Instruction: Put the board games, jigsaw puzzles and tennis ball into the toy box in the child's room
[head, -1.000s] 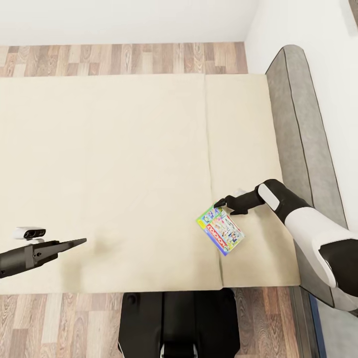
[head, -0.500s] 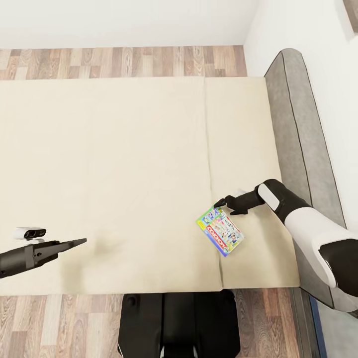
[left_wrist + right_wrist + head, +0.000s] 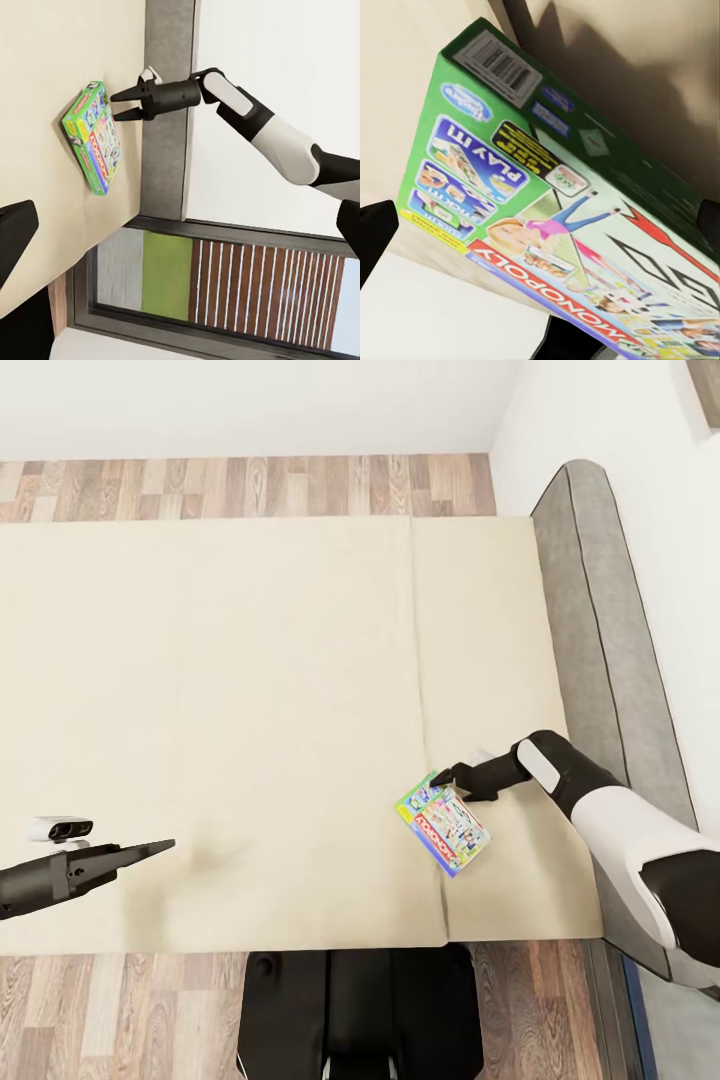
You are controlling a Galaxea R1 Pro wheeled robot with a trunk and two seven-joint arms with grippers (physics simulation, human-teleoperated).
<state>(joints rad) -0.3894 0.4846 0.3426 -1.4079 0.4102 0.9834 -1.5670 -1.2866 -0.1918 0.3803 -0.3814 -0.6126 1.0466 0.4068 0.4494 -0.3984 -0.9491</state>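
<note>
Monopoly board game (image 3: 443, 823) — flat green-edged box with a colourful printed lid — lies flat on the beige mattress of the bed (image 3: 250, 710), near its front edge and toward the grey headboard (image 3: 600, 660) side. Right gripper (image 3: 440, 773) sits just above the box's far corner, black fingers (image 3: 124, 95) spread apart, nothing between them. Left gripper (image 3: 160, 847) hangs over bare mattress, well apart — can't tell whether it's parted or closed.

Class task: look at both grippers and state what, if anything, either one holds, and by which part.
Nothing is held. The right gripper is open at the Monopoly box's far corner; the left gripper hangs over the mattress.
</note>
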